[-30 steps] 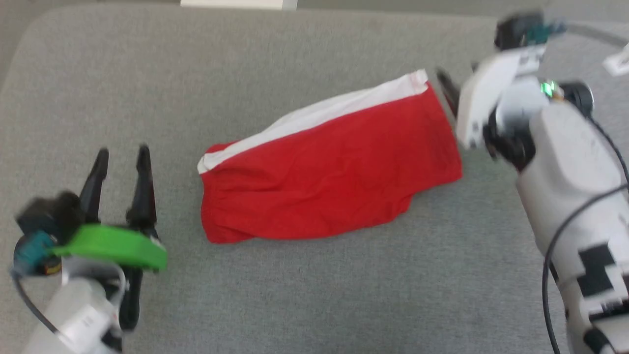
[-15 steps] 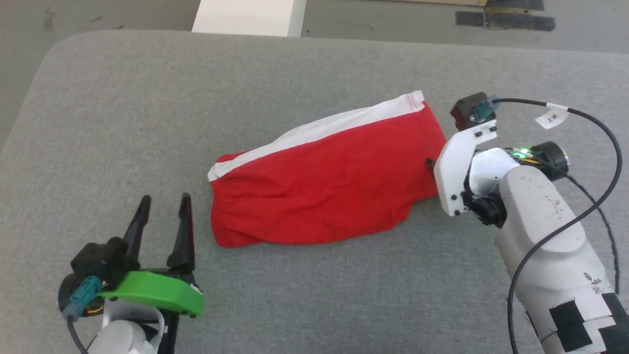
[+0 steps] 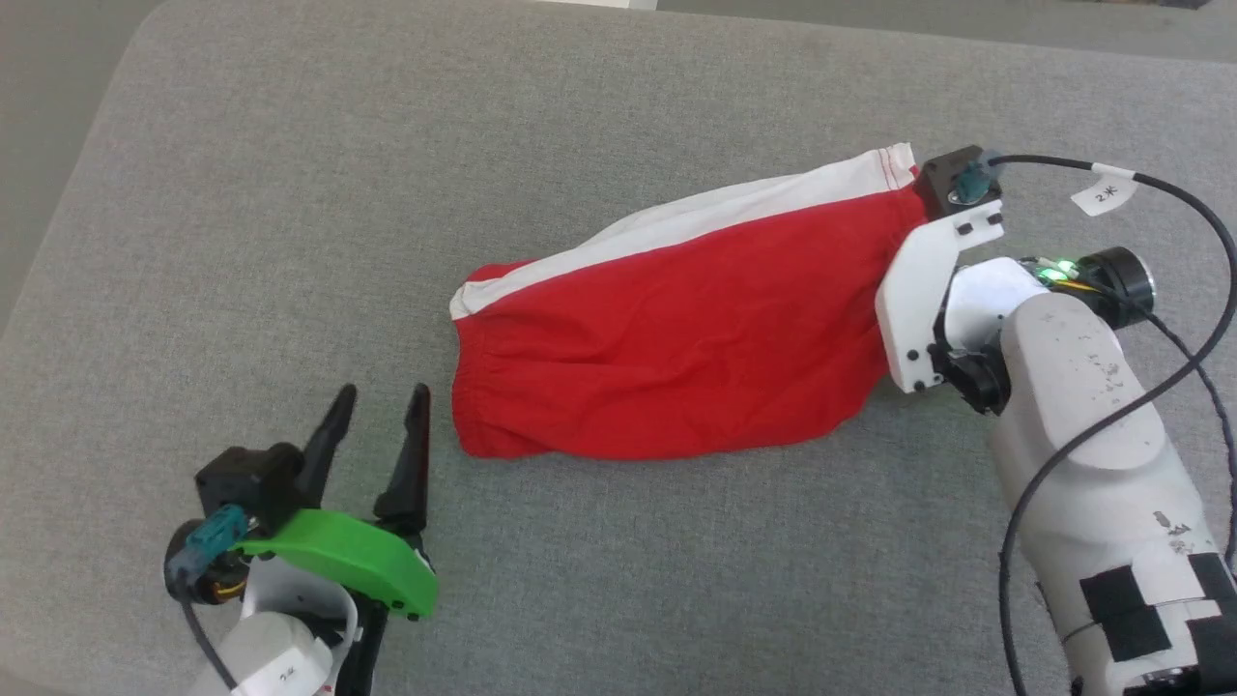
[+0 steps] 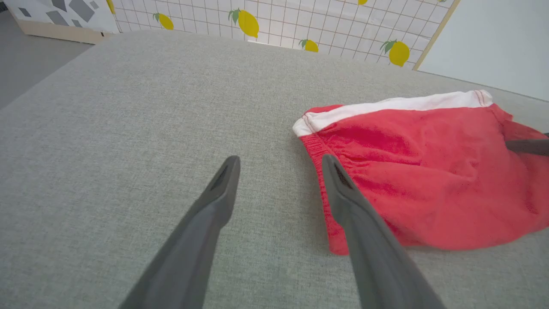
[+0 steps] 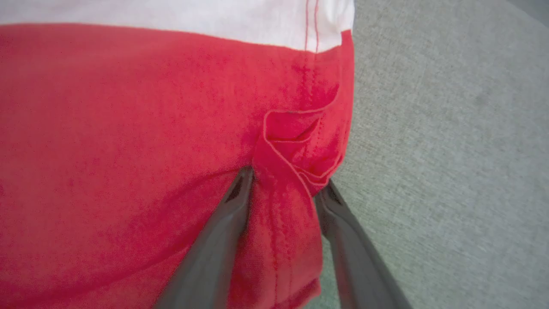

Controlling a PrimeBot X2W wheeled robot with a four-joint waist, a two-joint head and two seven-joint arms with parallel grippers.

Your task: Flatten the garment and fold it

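Note:
The garment (image 3: 676, 358) is a pair of red shorts with a white side stripe, lying folded in half on the grey cushion (image 3: 290, 193), waistband to the left. My left gripper (image 3: 382, 394) stands open just left of the waistband corner (image 4: 317, 141), touching nothing. My right gripper (image 5: 287, 178) is down on the right hem end, its fingers apart and astride a bunched fold of red fabric (image 5: 291, 141). In the head view the white wrist mount (image 3: 918, 300) hides those fingers. One right finger (image 4: 527, 146) lies on the cloth in the left wrist view.
The cushion's rounded left edge (image 3: 58, 242) drops to the floor. A black cable (image 3: 1160, 193) loops over my right forearm. A tiled wall with lemon prints (image 4: 326, 25) stands beyond the cushion's far side.
The head camera has shifted. My right gripper has come down onto the garment's right hem and its fingers have narrowed around a fold. The left gripper stays open.

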